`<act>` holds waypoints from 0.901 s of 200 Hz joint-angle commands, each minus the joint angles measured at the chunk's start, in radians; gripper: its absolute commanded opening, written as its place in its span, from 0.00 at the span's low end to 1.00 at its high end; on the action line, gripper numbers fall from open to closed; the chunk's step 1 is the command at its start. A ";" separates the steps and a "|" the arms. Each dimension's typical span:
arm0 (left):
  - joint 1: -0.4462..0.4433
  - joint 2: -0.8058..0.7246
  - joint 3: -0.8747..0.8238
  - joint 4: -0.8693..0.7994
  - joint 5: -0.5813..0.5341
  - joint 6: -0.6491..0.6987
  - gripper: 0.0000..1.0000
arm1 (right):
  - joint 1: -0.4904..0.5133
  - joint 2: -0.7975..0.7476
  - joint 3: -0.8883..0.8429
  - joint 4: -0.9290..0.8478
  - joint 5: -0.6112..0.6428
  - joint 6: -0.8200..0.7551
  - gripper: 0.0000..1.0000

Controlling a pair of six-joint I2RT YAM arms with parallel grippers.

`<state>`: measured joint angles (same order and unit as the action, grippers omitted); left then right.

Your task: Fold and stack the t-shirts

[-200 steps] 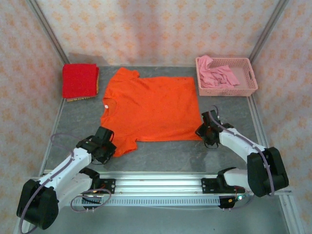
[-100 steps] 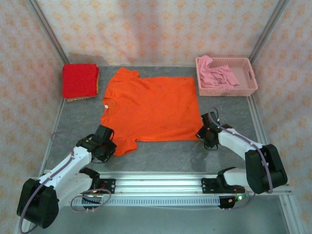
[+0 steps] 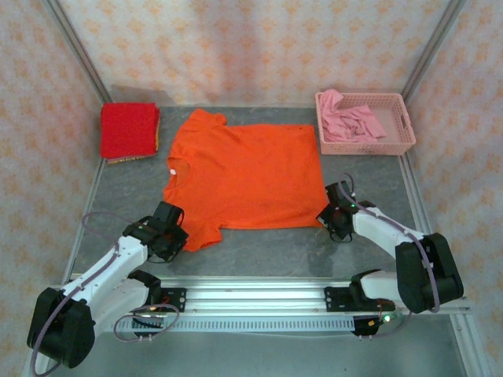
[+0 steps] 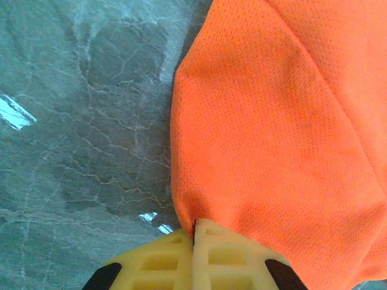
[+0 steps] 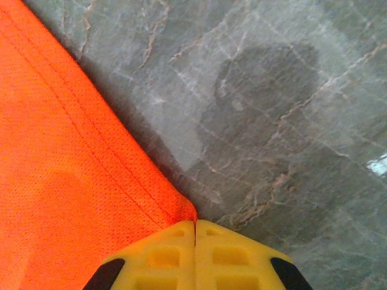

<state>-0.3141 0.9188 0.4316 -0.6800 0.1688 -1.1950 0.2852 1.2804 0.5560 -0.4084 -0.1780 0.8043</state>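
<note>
Grey marbled tabletop (image 3: 275, 250) runs between papered walls, with both arms reaching low over it. On the left gripper (image 4: 195, 232), the yellow fingers are pressed together on the near sleeve of the bright orange mesh-cloth t-shirt (image 4: 272, 133), and the cloth puckers into the line where they meet. The right gripper (image 5: 195, 225) is clamped the same way, pinching the shirt's near hem corner, with the stitched edge running away from it.

Outward from the two grips the shirt lies spread flat across the middle of the table, its neck to the left. Well apart from it, at the far left corner, sits the solid red t-shirt (image 3: 128, 129), folded square. At the far right stands a pink plastic lattice basket (image 3: 369, 147) holding crumpled pink cloth (image 3: 350, 122).

The step looks like folding the near side over the far side. Both grippers should rise together to an even height, keeping the cloth taut between them. They can then carry it straight across and lay edge on edge before letting go. Each pinch holds very little cloth, so a slow lift seems safest. The sleeve may also trail crooked.
</note>
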 commanded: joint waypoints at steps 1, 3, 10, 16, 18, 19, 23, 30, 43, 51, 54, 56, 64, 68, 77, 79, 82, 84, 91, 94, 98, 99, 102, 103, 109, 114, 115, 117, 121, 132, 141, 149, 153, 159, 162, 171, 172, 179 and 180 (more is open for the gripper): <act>0.003 -0.006 0.031 -0.032 -0.021 0.023 0.00 | 0.005 -0.027 0.008 -0.008 -0.003 -0.005 0.00; 0.003 -0.007 0.031 -0.032 -0.022 0.024 0.00 | 0.006 -0.029 0.009 -0.011 -0.003 -0.005 0.00; 0.004 -0.008 0.036 -0.037 -0.024 0.027 0.00 | 0.005 -0.039 0.015 -0.017 -0.003 -0.007 0.00; 0.003 -0.010 0.041 -0.043 -0.027 0.030 0.00 | 0.006 -0.048 0.020 -0.021 -0.003 -0.010 0.00; 0.003 -0.010 0.043 -0.044 -0.028 0.030 0.00 | 0.006 -0.051 0.023 -0.022 -0.003 -0.012 0.00; 0.004 -0.010 0.044 -0.045 -0.028 0.031 0.00 | 0.005 -0.052 0.024 -0.022 -0.004 -0.012 0.00; 0.003 -0.013 0.049 -0.049 -0.031 0.036 0.00 | 0.006 -0.061 0.027 -0.022 -0.003 -0.015 0.00; 0.004 -0.015 0.058 -0.056 -0.037 0.042 0.00 | 0.005 -0.075 0.033 -0.022 -0.006 -0.019 0.00; 0.003 -0.018 0.075 -0.070 -0.052 0.053 0.00 | 0.006 -0.091 0.049 -0.032 -0.007 -0.031 0.00; 0.005 -0.017 0.085 -0.074 -0.059 0.058 0.00 | 0.006 -0.092 0.056 -0.041 -0.007 -0.035 0.00; 0.005 -0.016 0.088 -0.076 -0.060 0.060 0.00 | 0.005 -0.092 0.057 -0.043 -0.006 -0.036 0.00; 0.004 -0.015 0.089 -0.077 -0.060 0.061 0.00 | 0.006 -0.092 0.059 -0.045 -0.005 -0.037 0.00; 0.003 -0.010 0.098 -0.083 -0.061 0.067 0.00 | 0.006 -0.112 0.059 -0.051 -0.003 -0.039 0.00; 0.004 -0.008 0.102 -0.086 -0.060 0.067 0.00 | 0.006 -0.120 0.059 -0.053 -0.003 -0.039 0.00; 0.003 -0.005 0.111 -0.095 -0.061 0.071 0.00 | 0.006 -0.126 0.056 -0.056 -0.002 -0.036 0.00; 0.003 -0.005 0.112 -0.097 -0.061 0.072 0.00 | 0.005 -0.128 0.056 -0.057 -0.002 -0.036 0.00; 0.004 -0.005 0.114 -0.099 -0.061 0.073 0.00 | 0.006 -0.130 0.054 -0.059 -0.002 -0.036 0.00; 0.003 -0.005 0.114 -0.100 -0.061 0.074 0.00 | 0.006 -0.132 0.053 -0.059 -0.003 -0.036 0.00; 0.003 -0.007 0.116 -0.105 -0.057 0.074 0.00 | 0.005 -0.139 0.052 -0.070 -0.002 -0.034 0.00; 0.004 -0.009 0.115 -0.107 -0.056 0.074 0.00 | 0.006 -0.142 0.051 -0.075 -0.001 -0.034 0.00; 0.003 -0.011 0.115 -0.111 -0.053 0.073 0.00 | 0.006 -0.147 0.050 -0.084 -0.001 -0.035 0.00; 0.003 -0.013 0.114 -0.112 -0.053 0.074 0.00 | 0.006 -0.148 0.050 -0.086 -0.001 -0.035 0.00; 0.004 -0.016 0.114 -0.115 -0.052 0.074 0.00 | 0.006 -0.154 0.049 -0.093 -0.001 -0.035 0.00; 0.004 -0.016 0.114 -0.116 -0.052 0.074 0.00 | 0.005 -0.156 0.049 -0.095 -0.001 -0.035 0.00; 0.003 -0.023 0.113 -0.124 -0.052 0.073 0.00 | 0.006 -0.168 0.047 -0.111 -0.001 -0.036 0.00; 0.003 -0.029 0.113 -0.131 -0.054 0.073 0.00 | 0.006 -0.180 0.045 -0.123 -0.002 -0.037 0.00; 0.003 -0.031 0.113 -0.133 -0.055 0.073 0.00 | 0.006 -0.183 0.043 -0.125 -0.002 -0.037 0.00; 0.002 -0.033 0.114 -0.136 -0.055 0.074 0.00 | 0.005 -0.188 0.043 -0.130 -0.003 -0.037 0.00; 0.003 -0.039 0.115 -0.143 -0.059 0.074 0.00 | 0.005 -0.200 0.040 -0.139 -0.003 -0.037 0.00; 0.003 -0.050 0.124 -0.163 -0.070 0.078 0.00 | 0.006 -0.232 0.033 -0.160 -0.005 -0.037 0.00; 0.003 -0.052 0.141 -0.180 -0.079 0.087 0.00 | 0.006 -0.254 0.029 -0.168 -0.006 -0.037 0.00; 0.003 -0.048 0.163 -0.192 -0.087 0.100 0.00 | 0.006 -0.267 0.029 -0.170 -0.007 -0.037 0.00; 0.004 -0.045 0.176 -0.198 -0.089 0.107 0.00 | 0.006 -0.270 0.032 -0.170 -0.005 -0.037 0.00; 0.004 -0.038 0.194 -0.207 -0.093 0.117 0.00 | 0.006 -0.271 0.039 -0.170 -0.005 -0.037 0.00; 0.003 -0.035 0.203 -0.209 -0.095 0.122 0.00 | 0.005 -0.271 0.044 -0.168 -0.004 -0.037 0.00; 0.004 -0.026 0.225 -0.210 -0.098 0.130 0.00 | 0.005 -0.268 0.060 -0.162 -0.003 -0.039 0.00; 0.004 -0.024 0.226 -0.210 -0.098 0.130 0.00 | 0.005 -0.266 0.063 -0.161 -0.002 -0.040 0.00; 0.003 -0.017 0.236 -0.200 -0.095 0.135 0.00 | 0.006 -0.261 0.079 -0.161 -0.001 -0.046 0.00; 0.003 -0.015 0.237 -0.198 -0.094 0.135 0.00 | 0.005 -0.260 0.082 -0.161 0.000 -0.046 0.00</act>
<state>-0.3141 0.8867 0.6056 -0.8371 0.1184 -1.1000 0.2852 1.0183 0.5919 -0.5297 -0.1883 0.7811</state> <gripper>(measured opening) 0.046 0.057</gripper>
